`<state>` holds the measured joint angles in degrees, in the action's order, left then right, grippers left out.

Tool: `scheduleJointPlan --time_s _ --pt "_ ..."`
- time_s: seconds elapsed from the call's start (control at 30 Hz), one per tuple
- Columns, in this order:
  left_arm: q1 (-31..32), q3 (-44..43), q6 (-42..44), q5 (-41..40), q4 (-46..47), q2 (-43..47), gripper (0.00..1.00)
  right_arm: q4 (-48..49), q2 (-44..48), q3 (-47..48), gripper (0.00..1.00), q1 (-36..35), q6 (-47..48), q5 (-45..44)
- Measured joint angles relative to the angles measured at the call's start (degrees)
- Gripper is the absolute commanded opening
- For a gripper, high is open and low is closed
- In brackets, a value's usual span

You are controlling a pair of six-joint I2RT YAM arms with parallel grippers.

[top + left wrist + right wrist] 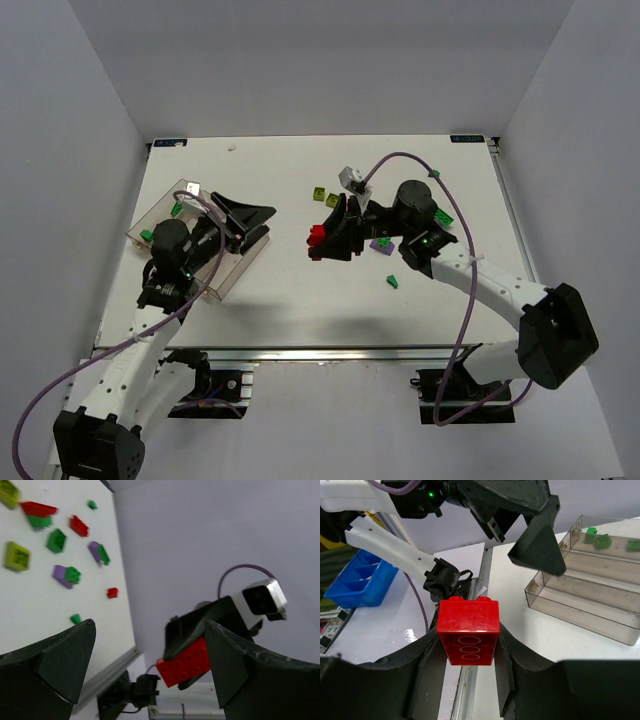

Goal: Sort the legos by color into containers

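The right gripper (321, 242) is clamped on a red brick (468, 625), one finger (422, 672) pressed to each side; the face with three moulded rings is turned toward the wrist camera, and brick and gripper are near the middle of the table. The left gripper (266, 222) faces it from a short way off with its two black fingers (55, 665) spread wide and nothing between them, over the right end of the clear divided tray (226, 274). A few green bricks (601, 540) lie in the tray's end compartment; the compartments nearer the right wrist camera look bare. More loose pieces lie on the table around the right arm: two yellow-green bricks (325, 197) beyond the gripper, a purple brick (381, 243) just beside the arm, and a small green brick (393, 281) nearer the front edge. The left wrist view also shows red, green and purple-with-green pieces, slightly blurred. Small blue-printed tags (466, 138) sit at the far corners of the table, their writing too small to read. The table (290, 310) is matt white with an aluminium rail along its near edge, plain pale walls close it in on three sides, and a blue bin (357, 585) stands off the table.
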<state>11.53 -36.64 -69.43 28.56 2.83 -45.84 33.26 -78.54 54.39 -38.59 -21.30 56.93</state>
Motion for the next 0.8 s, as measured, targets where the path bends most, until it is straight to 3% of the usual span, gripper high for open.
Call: scheduleJointPlan --time_s 0.17,0.37,0.8 --pt "10.1 0.0 -5.7 -2.1 8.6 -3.2 0.98 0.3 2.4 -0.9 0.07 0.0 -0.2 -1.8" --pt "20.6 0.0 -9.7 -6.8 11.3 -8.7 0.98 -2.7 2.4 -0.9 0.08 0.3 4.8 -5.1" --pt "24.3 0.4 -13.0 -10.3 14.4 -9.3 0.98 -7.2 2.2 -0.5 0.08 0.3 15.0 -8.5"
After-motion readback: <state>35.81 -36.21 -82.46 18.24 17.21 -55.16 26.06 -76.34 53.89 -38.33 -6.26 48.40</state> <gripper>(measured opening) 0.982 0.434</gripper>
